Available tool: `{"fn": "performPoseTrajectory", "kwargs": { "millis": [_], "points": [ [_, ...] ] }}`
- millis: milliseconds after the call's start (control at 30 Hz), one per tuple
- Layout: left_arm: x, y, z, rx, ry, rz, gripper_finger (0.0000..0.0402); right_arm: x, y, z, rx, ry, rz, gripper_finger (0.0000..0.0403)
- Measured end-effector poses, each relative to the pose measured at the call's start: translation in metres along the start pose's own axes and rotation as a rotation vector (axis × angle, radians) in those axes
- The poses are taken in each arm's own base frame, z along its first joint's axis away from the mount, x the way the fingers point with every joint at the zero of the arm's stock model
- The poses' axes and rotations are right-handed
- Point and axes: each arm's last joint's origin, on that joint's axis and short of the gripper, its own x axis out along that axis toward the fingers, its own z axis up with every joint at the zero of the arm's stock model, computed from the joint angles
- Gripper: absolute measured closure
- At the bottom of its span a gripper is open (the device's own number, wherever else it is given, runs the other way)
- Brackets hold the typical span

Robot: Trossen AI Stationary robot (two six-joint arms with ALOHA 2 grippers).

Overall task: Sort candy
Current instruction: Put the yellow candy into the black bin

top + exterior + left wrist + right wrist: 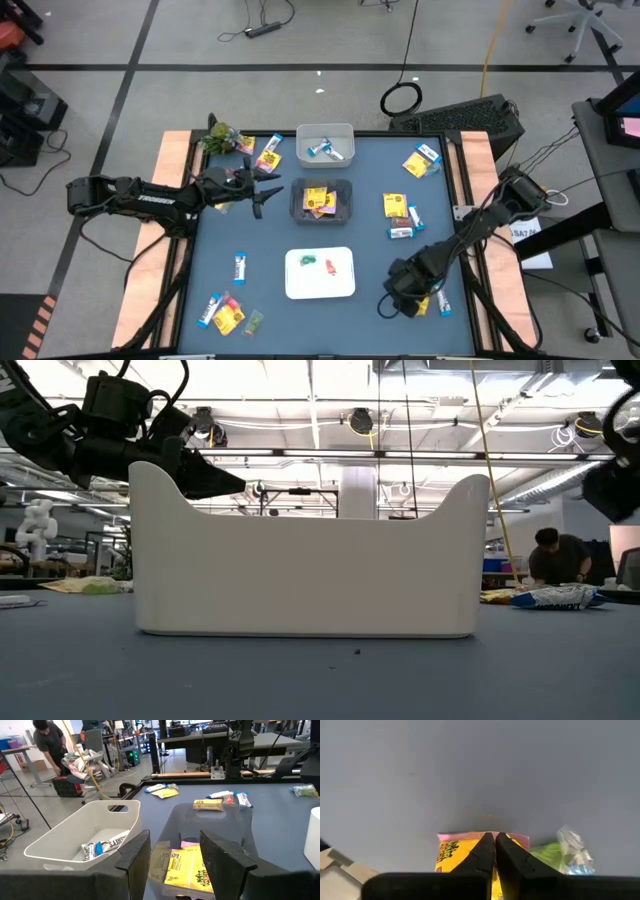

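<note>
My right gripper [408, 298] points down at the near right of the blue table, shut on a yellow candy packet [457, 855] with a pink edge. A green piece [547, 855] and a blue-and-white bar [572, 849] lie beside the packet. My left gripper [175, 850] stands open and level, just left of the grey bin [320, 212], which holds yellow packets [187, 867]. A white bin [325, 130] at the far side holds blue-and-white bars [102, 846]. A white tray [320, 288] on the near side holds a green and a red piece. My right gripper has its two fingertips [487, 842] closed together on the packet's pink-edged end [515, 839]. They come from above, pointing steeply down. The packet lies flat on the table. The fingers hide the exact place of the pinch.
Loose candy lies about the table: yellow packets and bars at the right [400, 215], far right [420, 160], far left [270, 155], near left [225, 315], and one bar [240, 265]. A green leafy object [222, 138] sits at the far left corner. A person stands beyond the table [50, 742].
</note>
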Motion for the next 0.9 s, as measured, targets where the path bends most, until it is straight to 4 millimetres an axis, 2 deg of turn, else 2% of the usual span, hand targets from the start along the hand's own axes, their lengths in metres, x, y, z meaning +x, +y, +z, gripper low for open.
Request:
{"fn": "performPoseTrajectory", "kwargs": {
  "millis": [200, 467, 600, 733, 900],
  "points": [
    [0.0, 0.0, 0.0, 0.0, 0.0, 0.0, 0.0224, -0.03, 0.015, 0.008, -0.093, -0.129, -0.027, 0.0399],
    [0.0, 0.0, 0.0, 0.0, 0.0, 0.0, 0.0224, -0.077, 0.033, 0.044, -0.308, -0.562, -0.072, 0.0402],
    [0.0, 0.0, 0.0, 0.0, 0.0, 0.0, 0.0224, -0.096, 0.032, 0.074, -0.316, -0.801, -0.093, 0.0402],
    [0.0, 0.0, 0.0, 0.001, 0.0, 0.0, 0.0224, -0.114, 0.027, 0.113, -0.315, -1.018, -0.113, 0.0402],
    [0.0, 0.0, 0.0, 0.0, -0.001, 0.001, 0.0224, -0.13, 0.014, 0.16, -0.345, -1.183, -0.135, 0.0403]
  ]
}}
